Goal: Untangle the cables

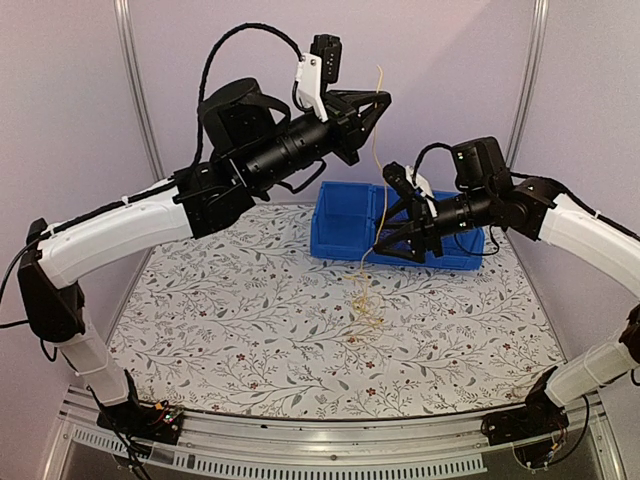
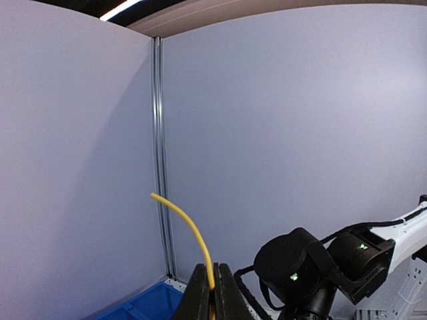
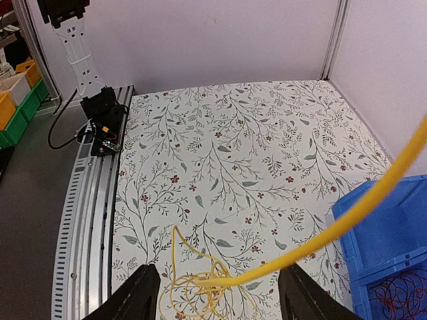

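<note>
A yellow cable (image 1: 374,160) hangs straight down from my raised left gripper (image 1: 381,102), which is shut on it just below its upper end. In the left wrist view the cable's free end (image 2: 190,230) curves up out of the shut left gripper (image 2: 215,293). The cable's lower part lies in a loose tangled coil (image 1: 365,308) on the flowered table (image 1: 220,330). My right gripper (image 1: 383,243) is open beside the hanging cable. In the right wrist view the cable (image 3: 347,223) runs between the spread fingers (image 3: 140,297) of the right gripper (image 3: 220,297) untouched, above the coil (image 3: 200,293).
A blue bin (image 1: 345,235) stands at the back of the table behind my right gripper. It holds thin red cables (image 3: 400,297). A metal rail (image 1: 330,440) runs along the near edge, with the left arm's base (image 3: 101,120) on it. Walls close in the back and sides.
</note>
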Controlling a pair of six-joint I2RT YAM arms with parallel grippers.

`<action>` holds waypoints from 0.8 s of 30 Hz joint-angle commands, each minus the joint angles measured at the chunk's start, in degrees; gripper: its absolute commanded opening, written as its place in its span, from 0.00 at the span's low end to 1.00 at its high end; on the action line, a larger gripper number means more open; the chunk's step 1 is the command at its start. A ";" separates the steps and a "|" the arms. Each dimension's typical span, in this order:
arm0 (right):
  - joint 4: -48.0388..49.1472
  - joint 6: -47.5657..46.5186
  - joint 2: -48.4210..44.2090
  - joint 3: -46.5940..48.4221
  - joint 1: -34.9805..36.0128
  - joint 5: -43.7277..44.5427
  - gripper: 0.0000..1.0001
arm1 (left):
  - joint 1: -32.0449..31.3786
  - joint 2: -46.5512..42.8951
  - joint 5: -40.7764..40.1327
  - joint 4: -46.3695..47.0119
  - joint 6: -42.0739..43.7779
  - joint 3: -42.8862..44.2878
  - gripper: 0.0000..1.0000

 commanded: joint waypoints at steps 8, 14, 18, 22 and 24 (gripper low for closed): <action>3.19 3.89 5.68 5.42 -0.05 -3.04 0.00 | -0.66 -1.34 1.17 2.98 -2.32 -2.33 0.00; 3.03 4.63 5.68 7.79 -1.68 -5.34 0.00 | 1.50 -2.06 -4.49 1.91 -1.65 -8.31 0.36; 2.98 6.55 6.39 10.27 -3.60 -8.18 0.00 | 2.37 -6.93 -8.54 4.91 -6.92 -23.81 0.55; 3.77 8.93 7.72 10.97 -5.16 -9.63 0.00 | 2.37 -14.85 -8.14 16.75 -16.81 -46.13 0.63; 4.16 9.83 8.36 11.50 -5.52 -10.12 0.00 | 2.18 -16.27 -6.33 24.40 -21.40 -54.36 0.65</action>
